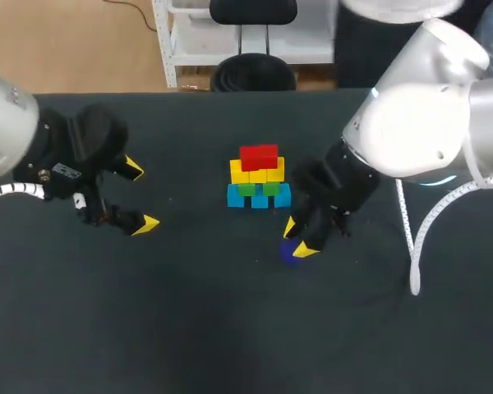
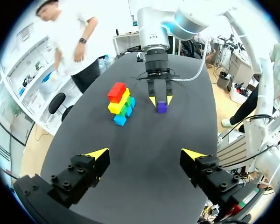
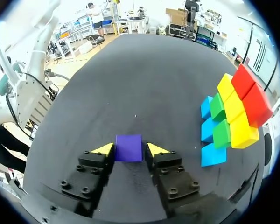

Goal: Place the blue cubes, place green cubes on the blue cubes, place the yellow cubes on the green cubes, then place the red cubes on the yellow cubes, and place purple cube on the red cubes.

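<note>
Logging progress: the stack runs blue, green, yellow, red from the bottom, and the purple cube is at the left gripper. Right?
Not quite: the purple cube is at the right gripper, as the right wrist view shows. The stack order holds.

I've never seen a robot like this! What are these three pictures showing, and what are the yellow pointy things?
It is a robot with two arms at a black table. The yellow points belong to the claws the arms grab with. One picture looks down from above; the two round ones come from wrist cameras. In the middle stands a tower of cubes: blue at the bottom, then green, yellow, and red on top. The left claw is open and empty. The right claw is at a purple cube on the table; I cannot tell whether it is squeezing it.
</note>
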